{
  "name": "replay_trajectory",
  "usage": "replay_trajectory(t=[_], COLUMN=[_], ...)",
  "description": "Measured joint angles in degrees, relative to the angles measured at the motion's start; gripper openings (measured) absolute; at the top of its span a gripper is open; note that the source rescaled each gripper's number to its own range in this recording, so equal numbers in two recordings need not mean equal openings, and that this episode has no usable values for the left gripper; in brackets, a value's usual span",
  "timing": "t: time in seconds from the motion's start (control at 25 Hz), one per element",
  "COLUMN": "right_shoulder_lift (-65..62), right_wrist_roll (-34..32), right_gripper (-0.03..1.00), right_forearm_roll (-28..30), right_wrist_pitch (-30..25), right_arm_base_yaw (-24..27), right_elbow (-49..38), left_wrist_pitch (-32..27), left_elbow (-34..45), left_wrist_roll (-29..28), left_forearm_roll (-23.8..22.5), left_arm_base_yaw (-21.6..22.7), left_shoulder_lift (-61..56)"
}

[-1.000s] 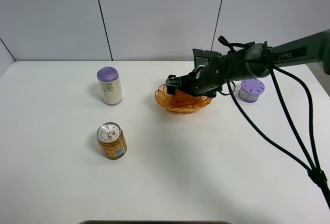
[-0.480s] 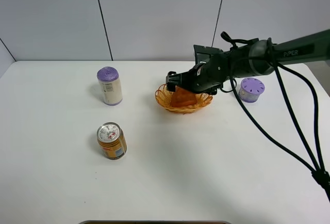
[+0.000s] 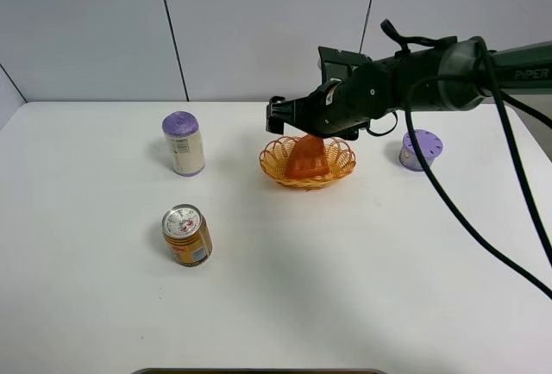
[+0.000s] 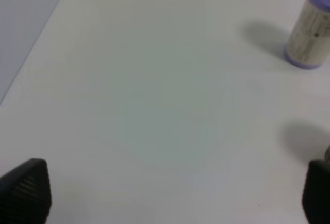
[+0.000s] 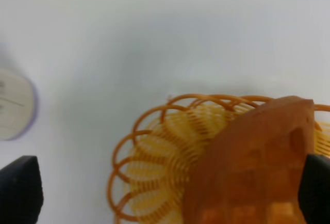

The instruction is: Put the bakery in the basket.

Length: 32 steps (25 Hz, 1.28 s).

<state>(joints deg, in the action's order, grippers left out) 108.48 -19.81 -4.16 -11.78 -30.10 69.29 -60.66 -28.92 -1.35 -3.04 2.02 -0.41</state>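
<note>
**Exterior high view.** The bakery [image 3: 308, 158] is inside the basket [image 3: 274, 168], and its top stands higher than the looped rim. The right gripper [image 3: 278, 117] hangs above the rim, at about 11 o'clock from the bakery. It is apart from the bakery, its jaws are spread, and it carries nothing. Seen from the basket, the white can with a purple lid [image 3: 184, 143] is at 9 o'clock, the orange can [image 3: 187, 235] is at about 8 o'clock, and the purple round container [image 3: 420, 150] is at 3 o'clock. All of them rest on the white table [image 3: 345, 288].

**Left wrist view.** The left gripper [image 4: 170, 195] is released. Its dark fingertips [image 4: 23, 190] are far apart, and only the table [image 4: 154, 105] is between them. The white can [image 4: 309, 28] stands well ahead of them.

**Right wrist view.** The fingers [image 5: 20, 190] of the right gripper [image 5: 167, 193] are wide apart and clamp nothing. Below them are the basket [image 5: 134, 172] and the bakery [image 5: 252, 167] lying in it, both blurred. The white can [image 5: 15, 105] shows at the edge.
</note>
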Motion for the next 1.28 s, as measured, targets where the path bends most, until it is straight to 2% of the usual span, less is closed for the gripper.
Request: replay_trajectory(t=[0.68,1.04,1.28], right_shoulder_lift=[-21.4,-33.4,-42.7], right_wrist_roll=[-2.1,-2.1,-0.5], right_gripper=[0.99,0.99,0.99], right_forearm_roll=[9.1,18.7,20.6], right_wrist_pitch=[-9.9,-22.9,-29.5], right_arm_base_yaw=[0.2,0.8,0.8], right_elbow=[0.1,0.1,0.1], left_wrist_pitch=[0.0,0.0,0.0], left_elbow=[0.0,0.0,0.0], left_wrist_roll=[0.0,0.0,0.0], left_forearm_roll=[0.0,0.0,0.0], left_arm_base_yaw=[0.0,0.0,0.0], left_shoulder_lift=[0.0,0.0,0.0])
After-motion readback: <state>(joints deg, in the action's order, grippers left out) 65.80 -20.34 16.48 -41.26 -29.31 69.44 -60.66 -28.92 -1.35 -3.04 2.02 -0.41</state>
